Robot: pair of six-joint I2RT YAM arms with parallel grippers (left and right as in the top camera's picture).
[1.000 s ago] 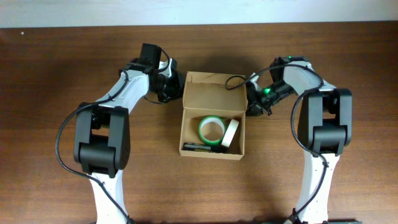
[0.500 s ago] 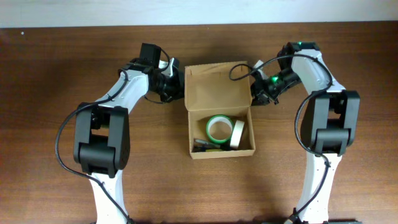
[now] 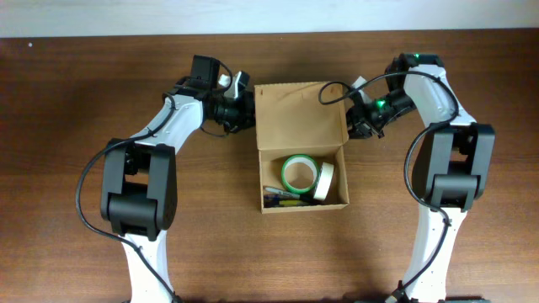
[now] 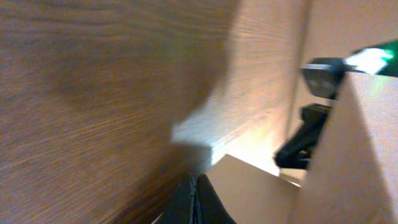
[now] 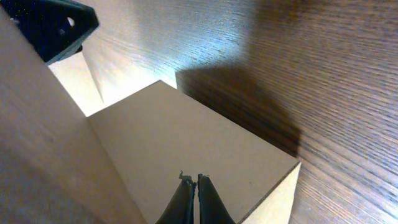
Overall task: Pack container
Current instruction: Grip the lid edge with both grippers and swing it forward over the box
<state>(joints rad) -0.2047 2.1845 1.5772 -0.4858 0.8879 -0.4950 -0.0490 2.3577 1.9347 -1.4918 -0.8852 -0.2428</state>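
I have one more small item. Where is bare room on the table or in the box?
Bare table lies in front of the container, left of the left arm and right of the right arm. Crowded: the left gripper and right gripper flank the open flap; the green tape roll, cream roll and pen-like items nearly fill the container's floor.

No text, label, brand, number or sign can be read in any of the three views. The cardboard box point(image 3: 301, 118) between the two grippers shows only plain tan panels. Anything printed on the small things lying inside it is too small to make out.
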